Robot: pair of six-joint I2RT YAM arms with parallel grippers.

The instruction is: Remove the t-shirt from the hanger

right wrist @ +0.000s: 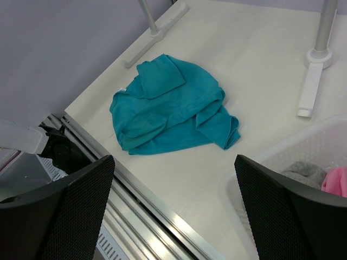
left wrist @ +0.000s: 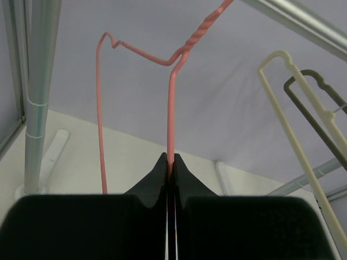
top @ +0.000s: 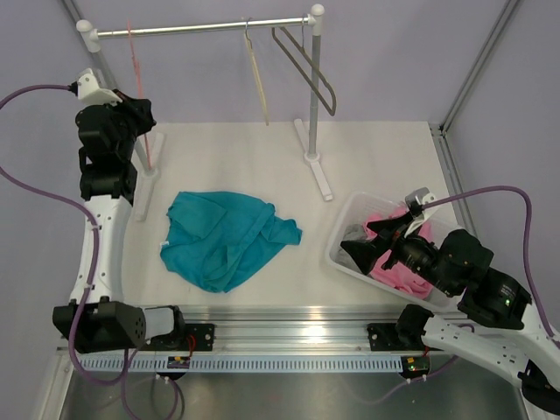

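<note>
A: Surface and room?

B: A white table [top: 236,157] stood inside pale lilac walls; a metal rail [top: 201,28] on two white posts ran along its far side; a cream hanger [top: 256,83] and a thicker grey hanger [top: 306,66] hung from it; at the right, a clear basket [top: 346,219] held a pink garment [top: 394,267] and some grey cloth [right wrist: 303,173].

A: And the t-shirt?

B: The t-shirt [top: 223,238] lay crumpled on the table, left of centre and near the front edge; it was wholly off the hanger [left wrist: 171,108]; the hanger hung at the rail's left end, well apart from the shirt.

A: The fingers?

B: The left gripper [left wrist: 170,162] was raised beside the left post; its fingers were pressed together on the hanger's thin pink wire, one leg of which ran down into the seam between them; the right gripper [right wrist: 173,160] hovered over the basket, spread wide and holding nothing; the t-shirt lay on the table to its left, touching neither finger.
</note>
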